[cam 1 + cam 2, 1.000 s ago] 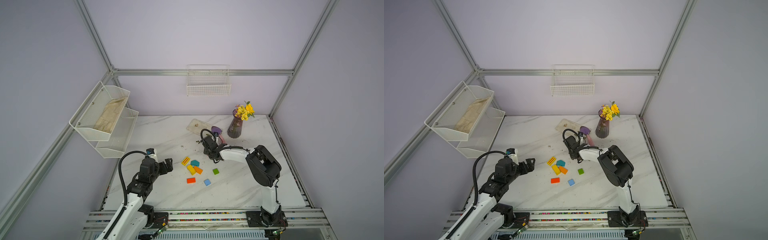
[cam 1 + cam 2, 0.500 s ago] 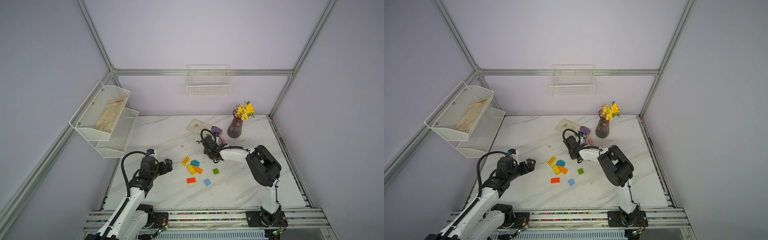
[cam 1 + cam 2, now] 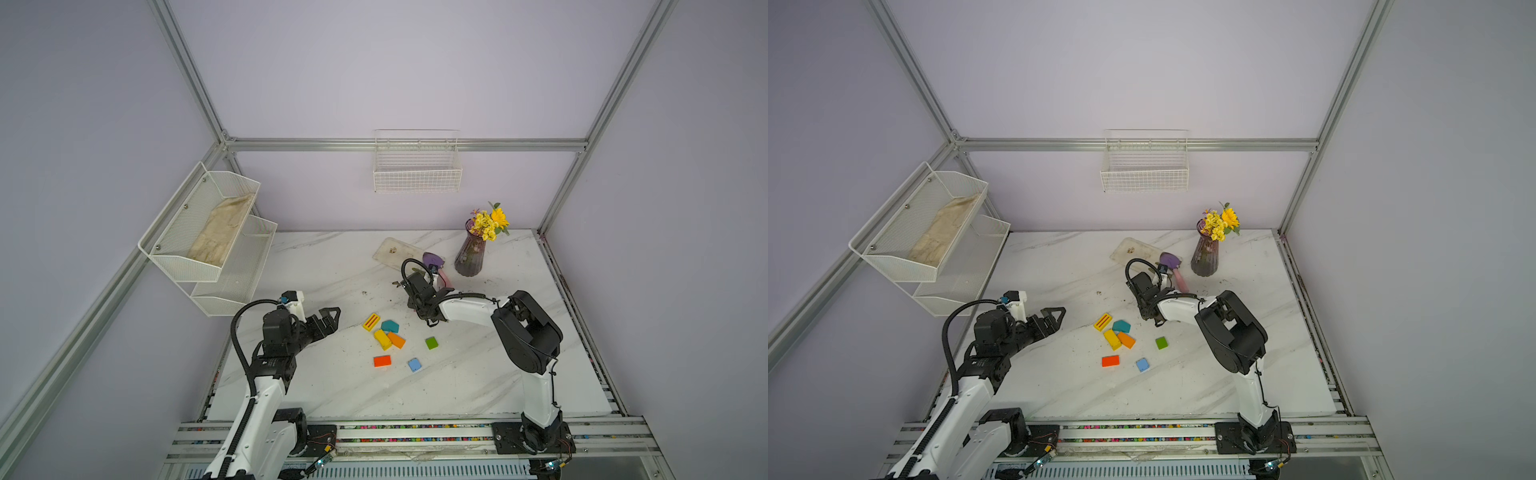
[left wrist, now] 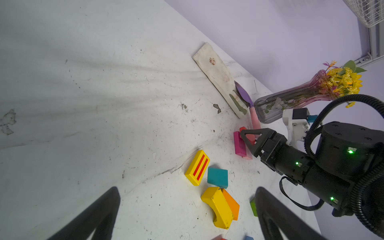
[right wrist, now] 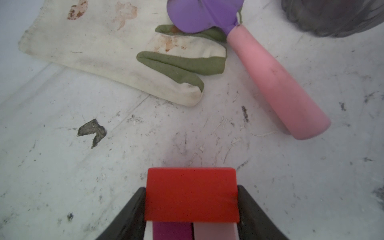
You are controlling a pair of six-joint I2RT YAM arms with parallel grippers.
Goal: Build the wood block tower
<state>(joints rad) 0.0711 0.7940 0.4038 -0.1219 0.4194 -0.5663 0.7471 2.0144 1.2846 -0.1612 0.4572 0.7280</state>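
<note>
My right gripper (image 5: 191,188) is shut on a red block (image 5: 191,195), its fingers pressed on both of the block's ends. The red block lies flat across a magenta block (image 5: 172,231) and a pale pink block (image 5: 216,231) standing side by side, a low start of the tower. In the left wrist view the magenta block (image 4: 239,144) shows beside that gripper (image 4: 246,135). My left gripper (image 3: 334,316) is open and empty, left of the loose blocks: striped yellow (image 3: 371,322), teal (image 3: 390,326), yellow (image 3: 382,339), orange (image 3: 396,340), green (image 3: 431,343), red-orange (image 3: 382,360), blue (image 3: 414,365).
Just behind the right gripper lie a purple trowel with a pink handle (image 5: 276,83) and a stained glove (image 5: 116,54). A purple vase of yellow flowers (image 3: 471,257) stands at the back right. A wire shelf (image 3: 208,232) hangs at the left and a wire basket (image 3: 417,170) on the back wall.
The left arm has shifted its pose a little, with its open gripper staying near the same spot. The right arm and the blocks have not moved.
</note>
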